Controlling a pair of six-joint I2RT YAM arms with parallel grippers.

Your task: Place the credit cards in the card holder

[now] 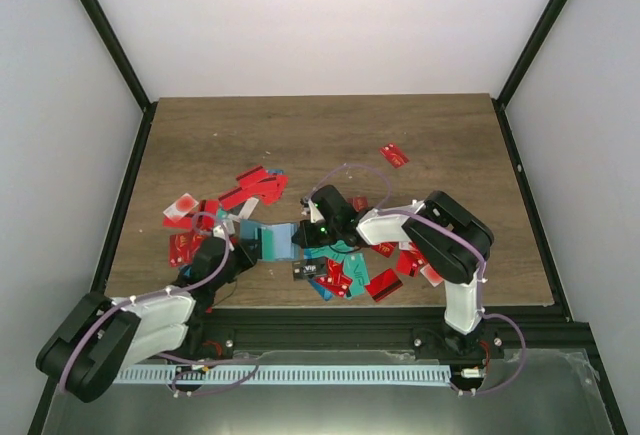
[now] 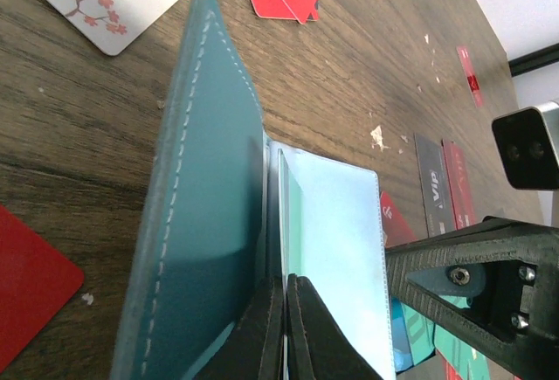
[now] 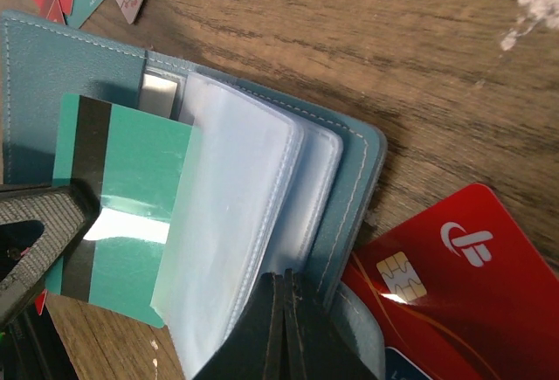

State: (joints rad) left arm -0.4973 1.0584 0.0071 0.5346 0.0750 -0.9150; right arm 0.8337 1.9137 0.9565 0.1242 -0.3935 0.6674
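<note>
Top external view first: the card holder (image 1: pixel 270 240) lies open on the table (image 1: pixel 440 145), right between the two arms, with loose credit cards (image 1: pixel 250 187) scattered on both sides of it and one red stray well off toward the far right.

The left gripper (image 1: pixel 243 252) is on the holder's left side, and its wrist camera shows the fingers pressed together with no gap, pinching a green card by its striped end, where the teal cover (image 2: pixel 201 223) stands up on edge.

The right gripper (image 1: pixel 305 235) comes in from the other side. Its fingers are also squeezed tight and appear to nip the lower edge of the clear sleeves (image 3: pixel 236 205), fanning them up off the cover.

Now the card itself. On the right wrist view the green card (image 3: pixel 131 196) with a black stripe sits part way into one sleeve, with its striped end poking out, held by the left gripper. A red chip card (image 3: pixel 454 275) lies just beside the holder on the wood, untouched.

So the step in hand looks like seating this green card — it is started, not finished, and most of the pile is waiting. The next move calls for a push along the sleeve's own line, with one arm bracing the holder flat. The plastic is soft, so a skewed shove could buckle the sleeve or slide the whole holder away.
</note>
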